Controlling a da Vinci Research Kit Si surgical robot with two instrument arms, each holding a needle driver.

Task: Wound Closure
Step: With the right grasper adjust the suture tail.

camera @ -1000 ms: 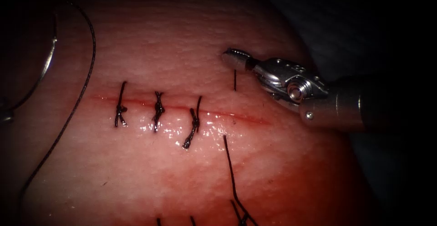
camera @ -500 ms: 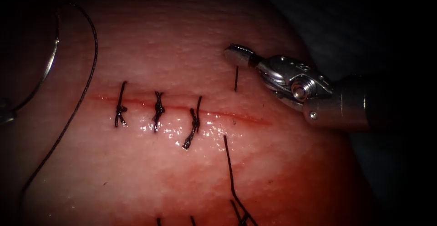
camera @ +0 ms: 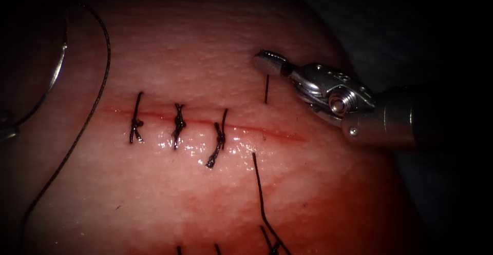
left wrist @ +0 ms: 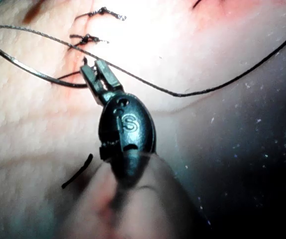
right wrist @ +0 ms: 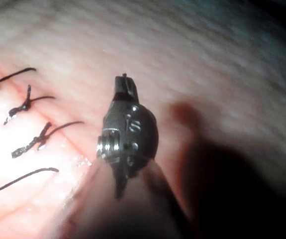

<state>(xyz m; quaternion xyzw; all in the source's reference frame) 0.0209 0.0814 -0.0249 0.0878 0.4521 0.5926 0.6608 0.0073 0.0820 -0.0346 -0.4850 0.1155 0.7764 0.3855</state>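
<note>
Steel right claw [camera: 268, 62] clamped on short black thread end [camera: 266, 88] above the red cut [camera: 267, 132]; my left claw [left wrist: 94, 72] grips curved silver needle [left wrist: 28, 69] at the pink tissue's [camera: 205, 44] left edge

Dark surface [left wrist: 252, 164] flecked with pale specks; elsewhere a dim, featureless backdrop [camera: 400, 14] at upper right.

- We see the right tool [camera: 269, 62] reaching in from 3 o'clock in the endoscope view, its shaft [camera: 405, 119] lying nearly level
- Its wrist [camera: 328, 88] is bent so the jaws point toward 10 o'clock, closed on the top end of a short thread [camera: 266, 88]
- We find the left tool [left wrist: 94, 67] at the 9 o'clock edge, its jaws clamped on the needle [camera: 54, 75] close to one end
</note>
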